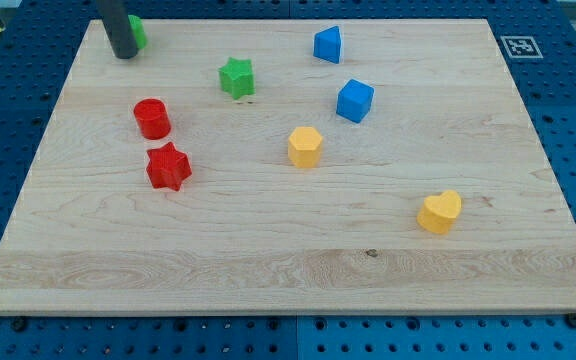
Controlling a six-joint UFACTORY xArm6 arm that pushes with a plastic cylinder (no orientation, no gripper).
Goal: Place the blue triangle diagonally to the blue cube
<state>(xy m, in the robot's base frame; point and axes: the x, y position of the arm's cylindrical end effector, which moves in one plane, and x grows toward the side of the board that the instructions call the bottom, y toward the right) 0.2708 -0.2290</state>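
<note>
Blue triangle [328, 45]: near counter's [268, 260] top edge, just above-left of blue cube [355, 101].
Tip [124, 55]: top-left corner, touching green block [138, 32].
Claw: none fitted, so no state to tell.

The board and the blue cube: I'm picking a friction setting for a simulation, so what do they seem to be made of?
The board looks like light, smooth-finished wood: pale grain lines and a small dark knot show. The blue cube looks like moulded plastic, probably matte to slightly satin: its colour is uniform and saturated, with soft highlights on the top face. Neither material can be confirmed by sight alone.
</note>
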